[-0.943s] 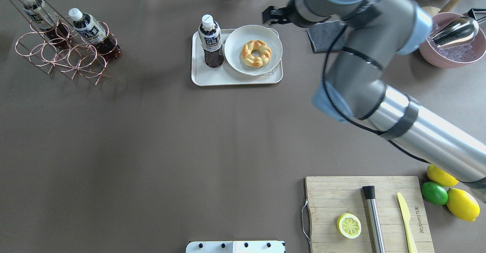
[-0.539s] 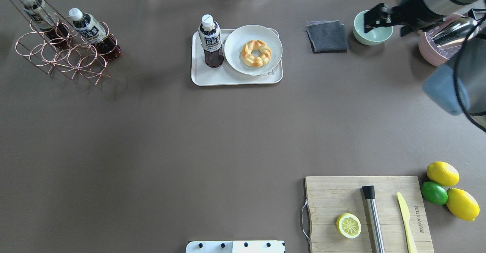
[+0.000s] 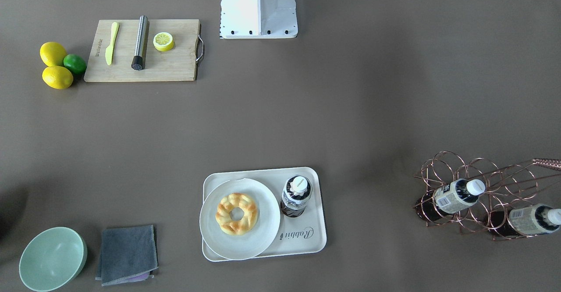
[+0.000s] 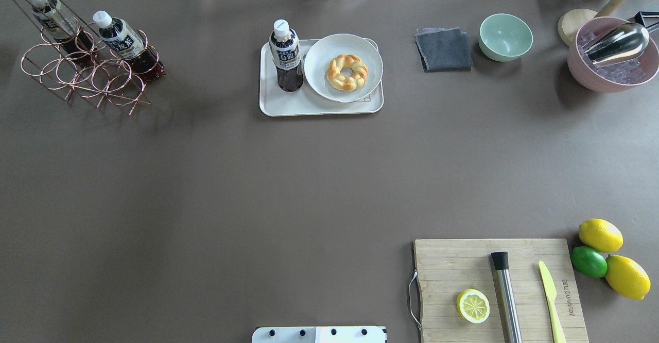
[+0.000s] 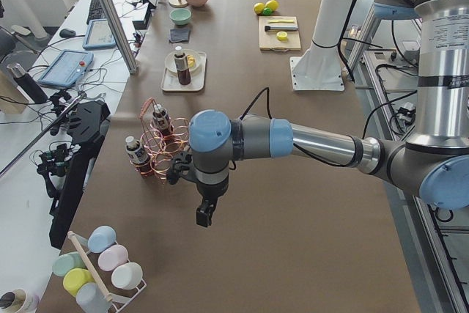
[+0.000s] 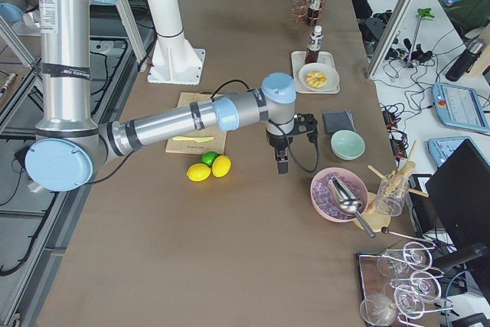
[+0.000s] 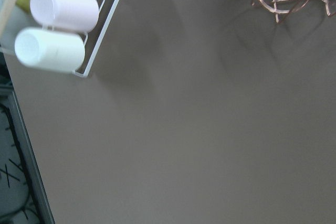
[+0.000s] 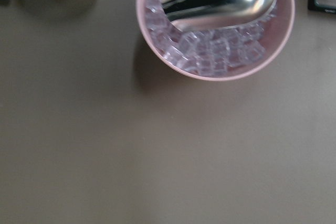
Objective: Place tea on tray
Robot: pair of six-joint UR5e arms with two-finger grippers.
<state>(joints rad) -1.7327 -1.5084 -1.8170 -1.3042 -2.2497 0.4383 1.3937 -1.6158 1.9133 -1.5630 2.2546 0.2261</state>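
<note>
The tea (image 4: 286,57) stands upright on the left part of the cream-white tray (image 4: 319,108), beside a round plate; it also shows in the front-facing view (image 3: 296,195) on the tray (image 3: 307,244). No gripper touches it. My left gripper (image 5: 204,215) hangs over the table's left end, near the copper rack, seen only in the exterior left view. My right gripper (image 6: 281,162) hangs over the table's right end, between the lemons and the pink bowl, seen in the exterior right view and at the top edge of the exterior left view. I cannot tell whether either is open or shut.
A white plate (image 4: 319,49) with a twisted bread ring sits on the tray. A copper rack (image 4: 82,72) holds two similar bottles. A grey cloth (image 4: 444,49), green bowl (image 4: 505,36), pink ice bowl (image 4: 612,75), cutting board (image 4: 453,260) and lemons (image 4: 600,235) lie on the right.
My right arm has swung away from the tray to the right and left the overhead view. The tea stays upright on the tray.
</note>
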